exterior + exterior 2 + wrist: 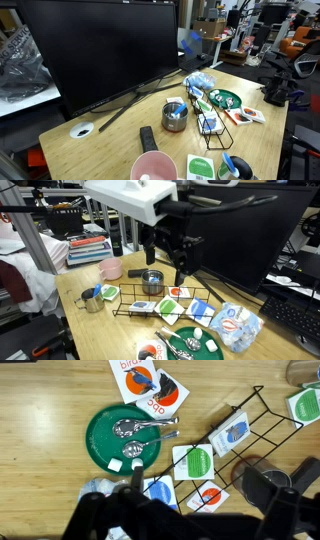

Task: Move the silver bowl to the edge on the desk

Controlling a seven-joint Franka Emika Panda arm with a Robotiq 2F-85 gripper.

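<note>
The silver bowl (151, 281) stands upright on the bench (60, 330) near its middle, at the foot of the big dark monitor (100, 50); it holds something blue; the hand (165, 265) hangs above it, toward one o'clock of the bowl in an exterior view, apart from it and gripping nothing; in the wrist view its blurred dark fingers (285, 510) come in at six o'clock, spread wide and released. A black wire rack (210, 124) sits just beside the silver bowl, with small picture cards (197, 460) lying flat under and around its wires. The pink bowl (110, 269) lies at ten o'clock of the silver one in an exterior view, well apart; its inside shows pale, the contents unclear. A metal mug (91, 302) stands at eight o'clock of the silver bowl, near the bench edge, touching or just beside a small green-and-white picture card (108, 293). The green round dish (95, 435) holds two metal spoons (140, 428) and two small white items (114, 464). A black remote (148, 138) lies between the silver and pink bowls; a crumpled clear bag (238, 325) rests near the dish.
</note>
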